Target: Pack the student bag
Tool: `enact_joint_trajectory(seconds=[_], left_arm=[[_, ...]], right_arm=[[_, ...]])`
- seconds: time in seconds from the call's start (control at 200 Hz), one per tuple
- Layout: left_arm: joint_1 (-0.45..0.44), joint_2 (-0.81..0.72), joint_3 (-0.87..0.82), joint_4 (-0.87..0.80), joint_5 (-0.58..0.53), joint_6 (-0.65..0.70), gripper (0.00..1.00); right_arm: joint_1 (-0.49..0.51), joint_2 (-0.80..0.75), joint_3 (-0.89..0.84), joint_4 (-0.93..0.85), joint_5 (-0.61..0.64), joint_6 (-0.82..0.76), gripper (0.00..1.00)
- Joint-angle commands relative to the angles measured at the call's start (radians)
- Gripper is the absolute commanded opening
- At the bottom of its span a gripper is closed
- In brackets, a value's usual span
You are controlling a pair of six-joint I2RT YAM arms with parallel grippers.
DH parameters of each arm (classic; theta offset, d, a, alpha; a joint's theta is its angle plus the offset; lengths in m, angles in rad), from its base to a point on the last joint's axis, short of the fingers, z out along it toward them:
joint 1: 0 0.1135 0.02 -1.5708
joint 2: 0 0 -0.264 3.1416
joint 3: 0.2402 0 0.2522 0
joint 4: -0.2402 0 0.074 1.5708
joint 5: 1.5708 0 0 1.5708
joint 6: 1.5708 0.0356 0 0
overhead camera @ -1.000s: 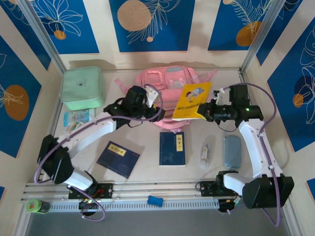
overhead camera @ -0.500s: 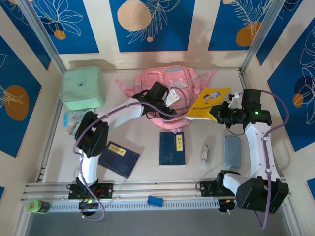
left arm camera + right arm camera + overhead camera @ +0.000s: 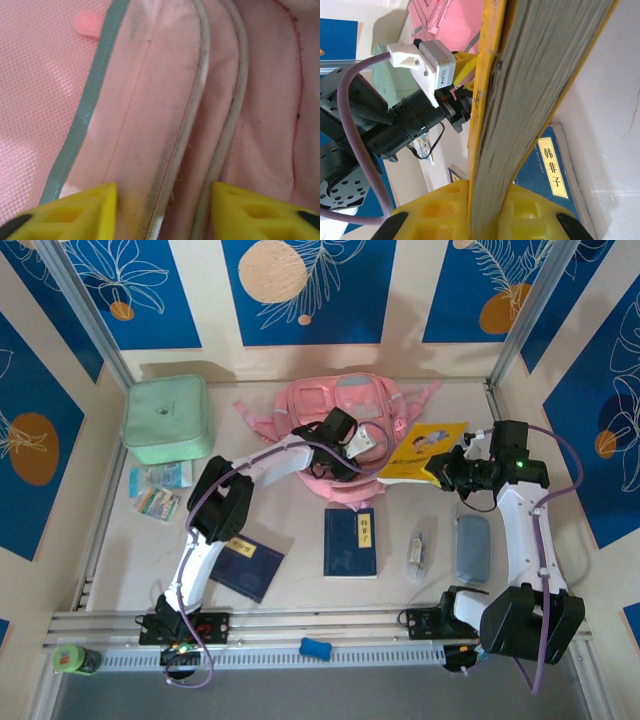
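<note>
Student bag [image 3: 345, 400] – a large soft pink fabric backpack with pale grey-white panels – lies flat at the far middle of the table [image 3: 290, 525], and by my reckoning the packing has barely begun (whether anything is already inside I cannot tell). The left gripper [image 3: 333, 455] sits low over the bag's front, its yellow jaws standing apart on either side of a piped seam with nothing pinched; I take this as a reach to open the bag. The right gripper [image 3: 445, 468] is clenched on the edge of a thin yellow paperback book [image 3: 428, 443], held just beside the bag's right side. Left to pack, as I judge it – a dark blue book with a yellow label [image 3: 350, 542] at the centre, a second dark blue book [image 3: 240, 562] by the left arm, a grey oblong case [image 3: 472, 548], a small clear packet [image 3: 419, 550] and perhaps the mint green square zip case [image 3: 167, 418]
</note>
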Motion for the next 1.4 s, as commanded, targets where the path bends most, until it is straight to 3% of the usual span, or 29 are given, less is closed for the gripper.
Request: enact_joint_trajectory(seconds=[0.0,0.19,0.285,0.535,0.695,0.86,1.016,1.131,1.226,1.336,1.396], left_arm=[[0.036,0.042,0.035,0.014,-0.014,-0.005,0.31],[0.036,-0.005,0.025,0.031,-0.079,-0.038,0.00],[0.038,-0.052,0.015,0.035,-0.235,-0.114,0.00],[0.041,-0.230,-0.043,0.018,-0.384,-0.280,0.00],[0.042,-0.264,0.014,-0.020,-0.348,-0.298,0.00],[0.042,-0.240,0.184,-0.161,-0.458,-0.346,0.00],[0.044,-0.263,0.213,-0.164,-0.463,-0.349,0.00],[0.045,-0.275,0.226,-0.153,-0.419,-0.351,0.00],[0.044,-0.253,0.235,-0.209,-0.317,-0.344,0.00],[0.043,-0.249,0.143,-0.225,-0.073,-0.234,0.00],[0.039,-0.247,0.100,-0.239,0.006,-0.197,0.10]], right_arm=[[-0.003,-0.003,0.013,0.057,-0.070,-0.007,0.00],[0.008,0.008,0.019,0.052,-0.061,-0.022,0.00],[0.024,0.027,0.032,0.052,-0.067,-0.026,0.00],[0.095,0.051,0.116,-0.018,-0.031,-0.068,0.00],[0.096,0.047,0.122,-0.063,-0.011,-0.094,0.00],[0.118,0.021,0.097,-0.073,-0.034,-0.101,0.00],[0.154,0.047,0.088,-0.084,-0.072,-0.122,0.00],[0.190,0.064,0.043,0.027,-0.146,-0.058,0.00],[0.204,0.088,0.064,-0.001,-0.120,-0.076,0.00],[0.163,0.063,0.050,0.006,-0.103,-0.073,0.00],[0.129,0.059,0.052,-0.011,-0.089,-0.085,0.00]])
